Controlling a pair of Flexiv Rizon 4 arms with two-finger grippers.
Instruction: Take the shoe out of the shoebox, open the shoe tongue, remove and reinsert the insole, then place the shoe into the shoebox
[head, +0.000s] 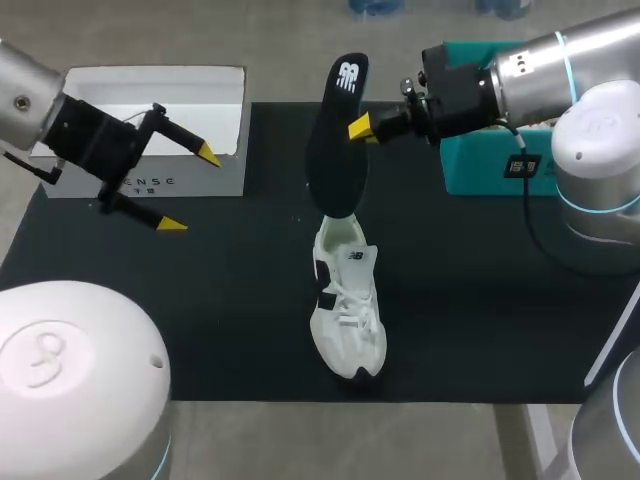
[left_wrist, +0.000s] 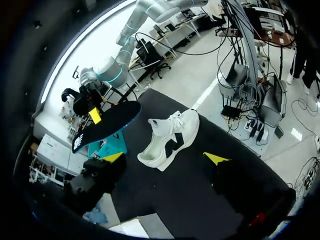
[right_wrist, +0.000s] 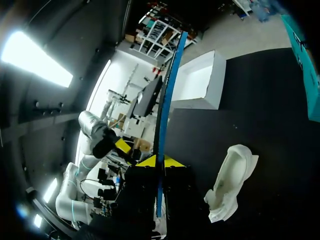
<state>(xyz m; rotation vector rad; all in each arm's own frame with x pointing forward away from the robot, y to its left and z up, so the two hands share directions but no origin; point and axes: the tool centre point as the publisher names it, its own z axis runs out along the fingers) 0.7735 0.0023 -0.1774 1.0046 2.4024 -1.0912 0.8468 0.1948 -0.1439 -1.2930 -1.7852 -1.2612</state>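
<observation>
Nearest, the white domed housing of my left arm (head: 70, 380) sits by the surface's near corner; beyond it the left jaws hang spread and empty before the white cardboard shoebox (head: 200, 182), well apart from the shoe; the right jaws pinch the thin dark foam insole with a white heel logo (head: 335, 140) by one long edge, roughly flat, toe end toward the near edge, over the heel opening of the white lace-up sneaker with black side panels (head: 347, 310), which stands on its sole on the black mat (head: 480, 300), toe toward the near edge; whether the insole's tip touches the collar I cannot tell; reinsertion looks to be the step in hand; it should go best with the tip led into the collar and the insole tilted to a shallow slant, so it slides along the footbed instead of buckling; the shoe stands free and would likely skid, so the left jaws ought first to brace its heel or hold the tongue clear.
</observation>
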